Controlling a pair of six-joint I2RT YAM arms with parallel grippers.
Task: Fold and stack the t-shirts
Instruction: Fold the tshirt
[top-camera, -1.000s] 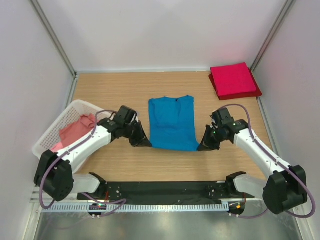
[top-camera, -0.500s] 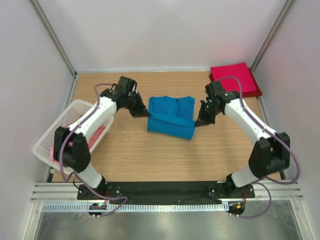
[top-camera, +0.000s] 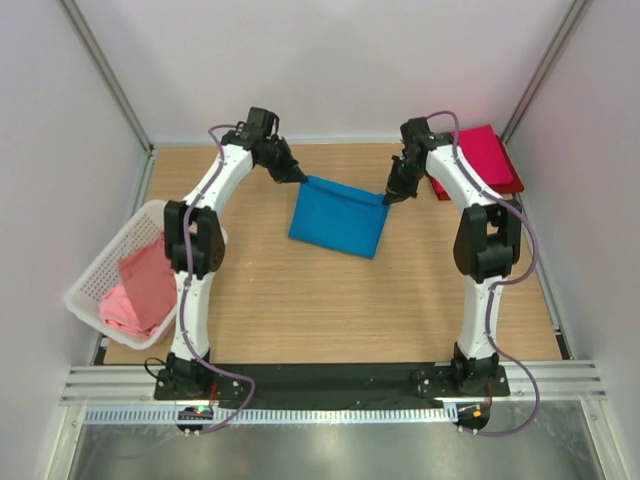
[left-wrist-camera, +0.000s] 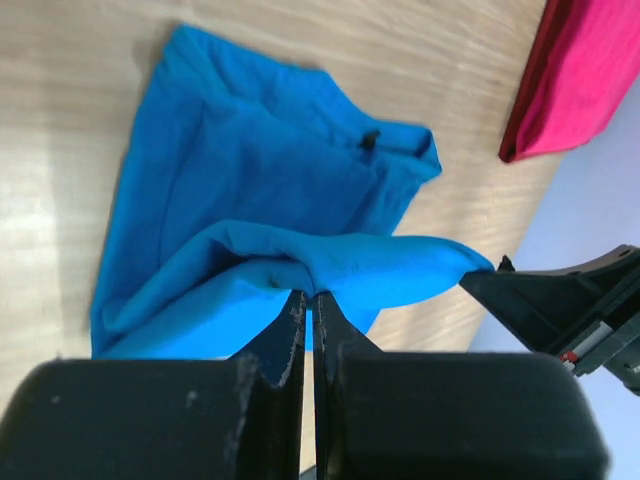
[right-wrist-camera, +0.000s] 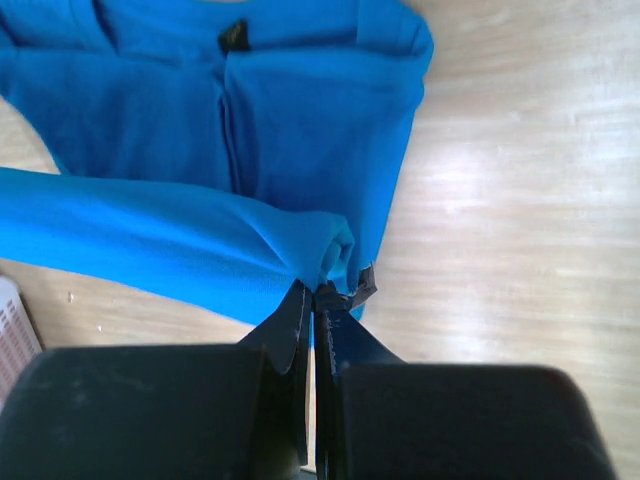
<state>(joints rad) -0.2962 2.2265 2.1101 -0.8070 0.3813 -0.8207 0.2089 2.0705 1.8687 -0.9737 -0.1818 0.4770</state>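
Observation:
The bright blue t-shirt (top-camera: 338, 214) lies folded over on itself at the middle of the far half of the table. Its lifted hem is stretched between both grippers. My left gripper (top-camera: 300, 178) is shut on the hem's left corner (left-wrist-camera: 300, 280). My right gripper (top-camera: 389, 197) is shut on the right corner (right-wrist-camera: 325, 265). Below the raised edge the collar end with its dark label (right-wrist-camera: 234, 35) rests on the wood. A folded crimson t-shirt (top-camera: 473, 160) sits at the far right corner. A salmon pink t-shirt (top-camera: 140, 290) lies bunched in the basket.
The white lattice basket (top-camera: 98, 262) stands at the left edge of the table. Metal frame posts rise at the far corners, and grey walls close in both sides. Both arms reach far out over the table, elbows raised.
Both grippers have carried the blue shirt's near hem away from the arm bases, over the shirt toward its collar end. The shirt now lies doubled and shorter.

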